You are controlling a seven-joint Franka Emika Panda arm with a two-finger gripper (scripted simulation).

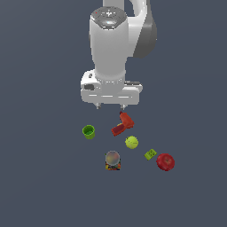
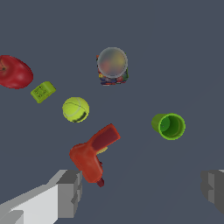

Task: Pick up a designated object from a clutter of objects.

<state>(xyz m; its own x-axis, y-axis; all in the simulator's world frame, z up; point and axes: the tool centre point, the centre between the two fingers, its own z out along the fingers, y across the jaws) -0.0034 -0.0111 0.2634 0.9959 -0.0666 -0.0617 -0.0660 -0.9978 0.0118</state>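
Gripper point(image 1: 110, 106) hangs above the clutter with its jaws spread wide, holding nothing. The cup point(image 1: 88, 131) sits upright below it, off toward the exterior view's left, well apart from the drill point(image 1: 123, 124) and ball point(image 1: 131, 142).

Flat, even, shadowless simulator light

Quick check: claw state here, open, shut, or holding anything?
Claw: open and empty, fingers spread wide above the clutter; the green cup is not yet grasped.

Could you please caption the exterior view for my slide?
Open end effector hovering above drill, green cup untouched nearby.
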